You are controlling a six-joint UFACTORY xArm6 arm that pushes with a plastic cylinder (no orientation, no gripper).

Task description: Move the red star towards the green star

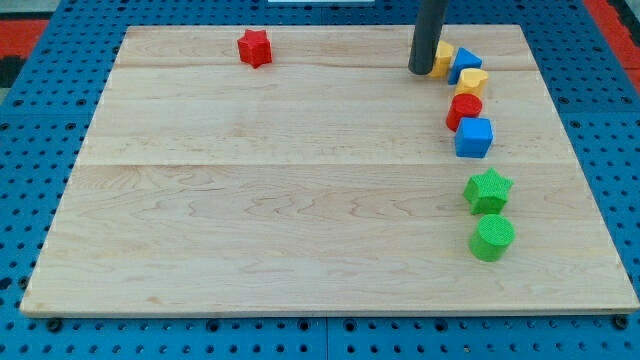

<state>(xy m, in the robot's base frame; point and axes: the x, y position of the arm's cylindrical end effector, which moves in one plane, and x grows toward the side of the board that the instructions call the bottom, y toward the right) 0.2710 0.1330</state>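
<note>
The red star (255, 47) lies near the view's top, left of centre, on the wooden board (280, 200). The green star (488, 191) lies at the view's right, below the middle. My tip (420, 71) stands at the view's top right, far to the right of the red star and well above the green star. It is right beside a yellow block (442, 57), partly hidden behind the rod.
A column of blocks runs down the view's right: a blue triangular block (465, 64), a yellow block (472, 82), a red cylinder (463, 110), a blue cube (474, 138). A green cylinder (492, 238) lies below the green star.
</note>
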